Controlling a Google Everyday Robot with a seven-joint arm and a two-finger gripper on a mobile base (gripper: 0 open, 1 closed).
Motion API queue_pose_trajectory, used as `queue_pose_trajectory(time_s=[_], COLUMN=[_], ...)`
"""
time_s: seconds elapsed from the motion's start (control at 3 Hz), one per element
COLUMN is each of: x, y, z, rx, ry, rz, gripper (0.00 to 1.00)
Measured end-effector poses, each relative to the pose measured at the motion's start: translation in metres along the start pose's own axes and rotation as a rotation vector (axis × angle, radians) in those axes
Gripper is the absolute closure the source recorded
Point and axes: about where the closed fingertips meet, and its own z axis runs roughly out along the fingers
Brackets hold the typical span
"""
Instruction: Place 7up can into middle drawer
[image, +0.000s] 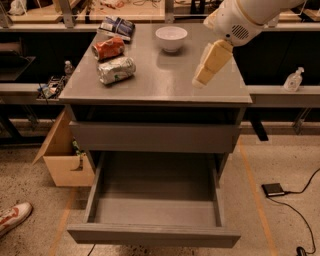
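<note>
Silvery 7up can (116, 70) lies on its side on the counter (160, 92), front-left of the white bowl (171, 38). Pincer (202, 77) hovers front-right of the bowl, carrying nothing; its opening I can't tell. Middle drawer (155, 212) stands open, low in front of the bowl. Grip across the can's body and stay clear of the orange can (109, 48) left of the bowl.

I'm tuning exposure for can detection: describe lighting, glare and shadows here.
Camera view: overhead light; the cabinet top has soft sheen near its front edge; the bowl shades the surface before it; the 7up can is well lit; the hand hovers over the top's right side; the middle drawer lies dimmer.
</note>
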Motion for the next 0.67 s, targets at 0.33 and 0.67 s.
queue_pose_trajectory(time_s=[0.33, 0.67], x=[-0.014, -0.038], y=[-0.009, -0.028], z=[0.019, 0.043], rx=[-0.013, -0.002], ry=[-0.029, -0.063], rz=[-0.035, -0.079], gripper=[0.00, 0.00])
